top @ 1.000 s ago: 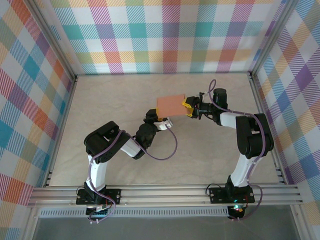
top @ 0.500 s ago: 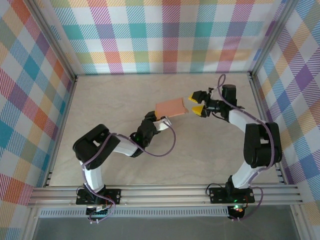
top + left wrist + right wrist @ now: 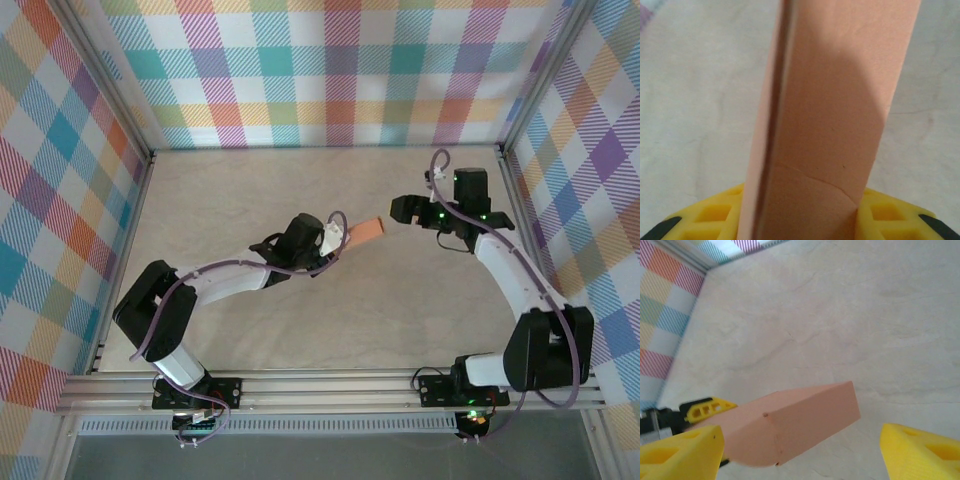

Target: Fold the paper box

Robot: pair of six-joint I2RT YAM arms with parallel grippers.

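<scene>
Left gripper point(image 3: 337, 238): clamped on one end of the paper box point(image 3: 366, 230), a yellow finger point(image 3: 710, 217) on each broad face.
Paper box: salmon card, folded into a flat closed rectangle, centre of top view, seen edge-on; contents cannot be told.
Right gripper point(image 3: 396, 209): jaws spread wide, holding nothing, just right of the box's free end, not touching.
Table point(image 3: 250, 190): open beige surface on every side, out to the checked walls point(image 3: 330, 70).

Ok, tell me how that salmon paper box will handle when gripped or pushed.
Probably light: the paper box sticks out from the left jaws, held by one end only. Likely fairly stiff as folded, since it shows no sag. Its thin card walls could crush under a hard squeeze.
</scene>
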